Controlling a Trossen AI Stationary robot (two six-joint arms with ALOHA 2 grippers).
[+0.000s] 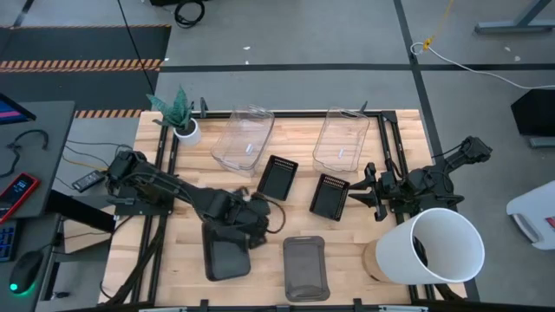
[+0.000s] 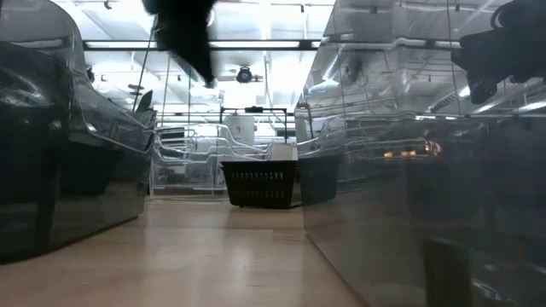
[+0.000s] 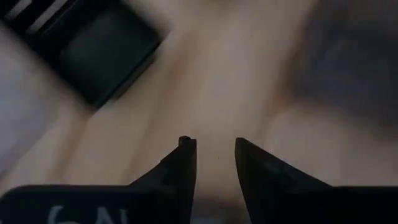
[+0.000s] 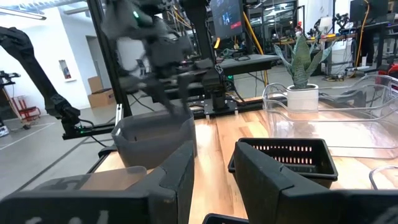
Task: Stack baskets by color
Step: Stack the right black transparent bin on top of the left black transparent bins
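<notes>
Left gripper (image 1: pixel 257 217) over bare wood mid-table, just past the far end of a smoky grey basket (image 1: pixel 227 253) — fingers (image 3: pixel 184 163) parted with a narrow gap, nothing between them. Right gripper (image 1: pixel 364 186) parked at the right edge of the table, fingers (image 4: pixel 180 168) apart, empty, just beside a black slotted basket (image 1: pixel 330 196).

Progress, judging by layout: partial at best.
- Clear baskets: two visible spots at the far side, (image 1: pixel 243 139) and (image 1: pixel 341 139) — left one possibly nested, can't confirm.
- Black: second one (image 1: pixel 278 177) near the first but separate; no third seen, so maybe one already nested.
- Smoky grey: another (image 1: pixel 305 266) beside the first, apart — not yet combined.

Remaining: merge each colour into a single pile. Likely next: grab a grey basket. White bucket (image 1: pixel 438 247) not part of the job.
</notes>
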